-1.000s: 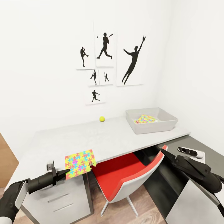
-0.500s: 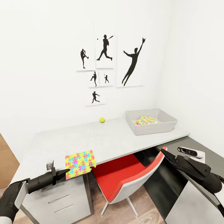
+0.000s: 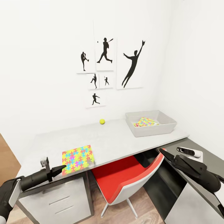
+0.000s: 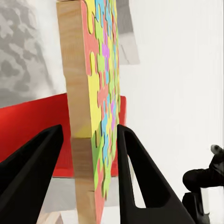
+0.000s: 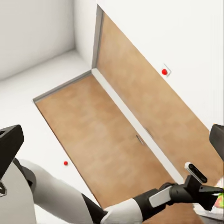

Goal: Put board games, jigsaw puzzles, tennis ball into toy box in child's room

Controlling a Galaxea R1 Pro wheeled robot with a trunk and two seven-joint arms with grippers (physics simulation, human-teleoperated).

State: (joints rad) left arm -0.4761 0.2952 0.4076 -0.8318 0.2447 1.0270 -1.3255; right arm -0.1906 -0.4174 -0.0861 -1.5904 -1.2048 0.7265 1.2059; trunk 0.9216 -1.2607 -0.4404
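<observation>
A multicoloured jigsaw puzzle (image 3: 77, 155) is in the air above the pale table (image 3: 124, 140), by its front edge. My left gripper (image 3: 62, 169) holds the puzzle's near left corner. In the left wrist view the puzzle (image 4: 100, 93) stands edge-on between the fingers. The grey toy box (image 3: 168, 127) sits at the table's far right with a second jigsaw puzzle (image 3: 144, 122) inside. The tennis ball (image 3: 102, 121) rests near the wall. My right gripper (image 3: 162, 151) hovers open beside the chair. No board games or bed are in view.
A red chair (image 3: 124, 177) is tucked under the table between my arms. White drawers (image 3: 62, 199) stand under the table's left end. A low dark-topped cabinet (image 3: 205, 155) stands at the right. Baseball silhouettes hang on the wall.
The puzzle was raised and tilted over the table's front edge; now it is still held in the air. My left gripper is still at the puzzle's near left corner. The view shifted slightly.
</observation>
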